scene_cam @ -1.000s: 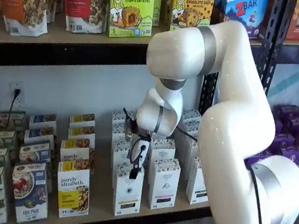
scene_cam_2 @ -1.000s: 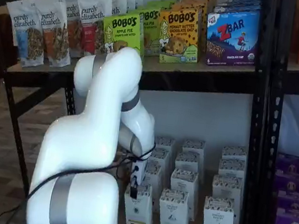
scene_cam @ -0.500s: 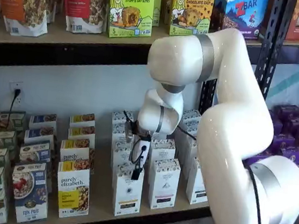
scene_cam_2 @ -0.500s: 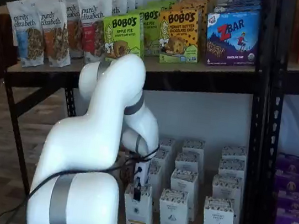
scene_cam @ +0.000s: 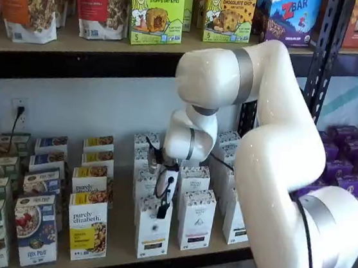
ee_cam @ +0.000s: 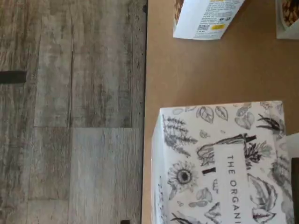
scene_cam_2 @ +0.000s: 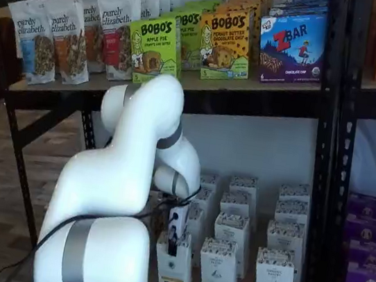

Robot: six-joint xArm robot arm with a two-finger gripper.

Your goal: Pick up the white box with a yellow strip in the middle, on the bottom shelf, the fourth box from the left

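The white box [scene_cam: 152, 234] with a yellow strip low on its front stands at the front edge of the bottom shelf [scene_cam: 122, 239]; in a shelf view it is the front carton [scene_cam_2: 173, 274] of its row. My gripper [scene_cam: 164, 207] hangs straight down over the top of that box, its black fingers [scene_cam_2: 174, 241] reaching the box's upper edge. The fingers show as one dark shape with no gap to read. The wrist view looks down on the box's top [ee_cam: 219, 163], printed with leaves and flowers, standing on the tan shelf board [ee_cam: 196, 70].
Like white cartons [scene_cam: 196, 219] stand beside and behind the box. "purely elizabeth" boxes [scene_cam: 87, 227] fill the row to its left, one showing in the wrist view [ee_cam: 205, 18]. Purple boxes [scene_cam: 349, 173] stand at the right. The upper shelf [scene_cam: 112, 42] holds bags and Bobo's boxes. Black uprights [scene_cam_2: 321, 167] frame the bay.
The arm's elbow has shifted a little and the gripper has sunk slightly, closer onto the top of the front white box.
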